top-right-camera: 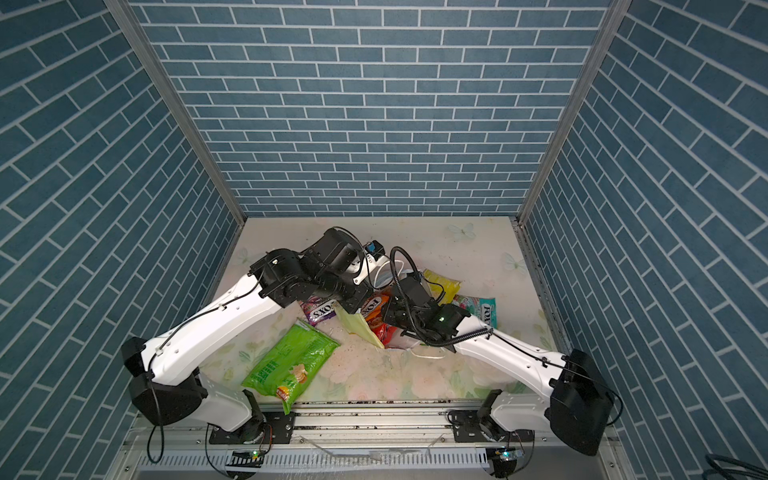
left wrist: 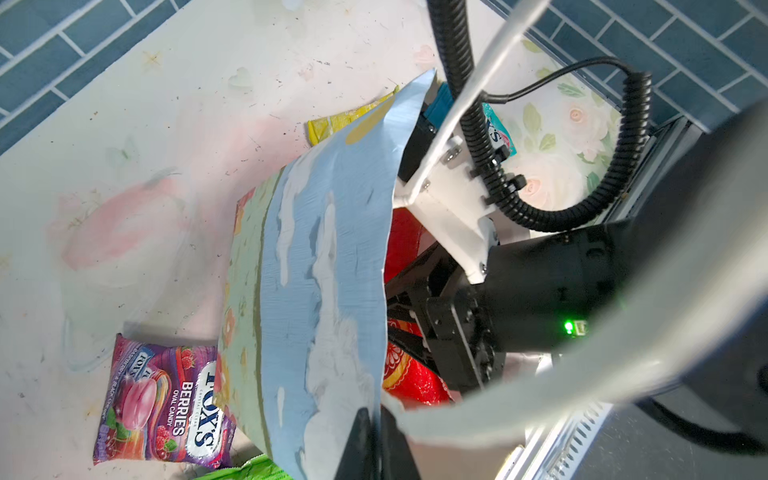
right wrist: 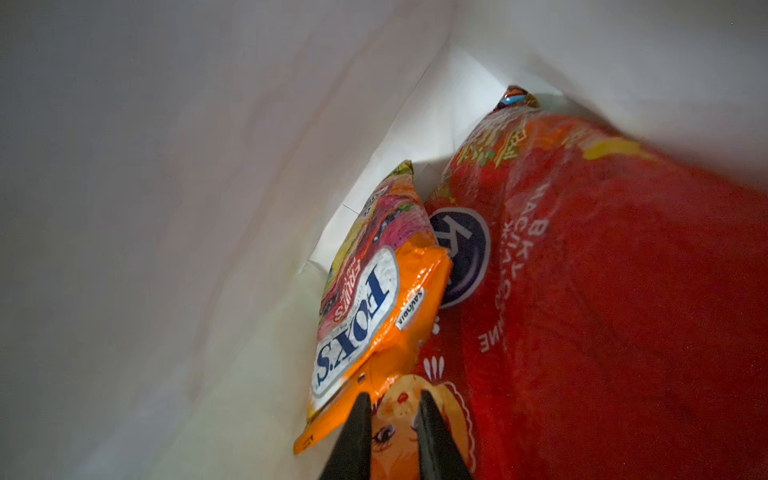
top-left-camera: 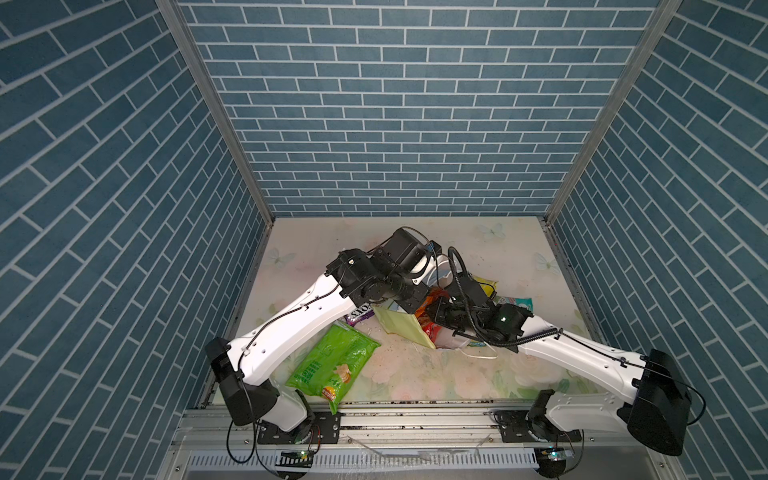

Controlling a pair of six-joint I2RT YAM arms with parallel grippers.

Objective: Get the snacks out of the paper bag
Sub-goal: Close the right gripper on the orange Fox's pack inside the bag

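The paper bag [top-left-camera: 401,328] [top-right-camera: 358,325] lies tipped over mid-table with its mouth towards the right arm. My left gripper [left wrist: 376,409] is shut on the rim of its sky-print panel [left wrist: 328,266]. My right gripper [right wrist: 392,395] reaches inside the bag, its jaws a little open and empty, above the red cookie pack [right wrist: 602,311] and beside an orange FOX'S pack [right wrist: 365,307]. Out on the table lie the green chip bag [top-left-camera: 332,365] [top-right-camera: 291,361], a purple FOX'S pack [top-left-camera: 359,312] [left wrist: 166,399], a yellow pack [top-left-camera: 486,284] and a teal FOX'S pack [top-left-camera: 517,301].
Blue brick walls [top-left-camera: 399,124] close in the table on three sides, and a metal rail [top-left-camera: 415,419] runs along the front. One white cord handle [top-left-camera: 478,355] trails on the table below the right arm. The right arm's black cable [left wrist: 623,145] loops over the bag's mouth.
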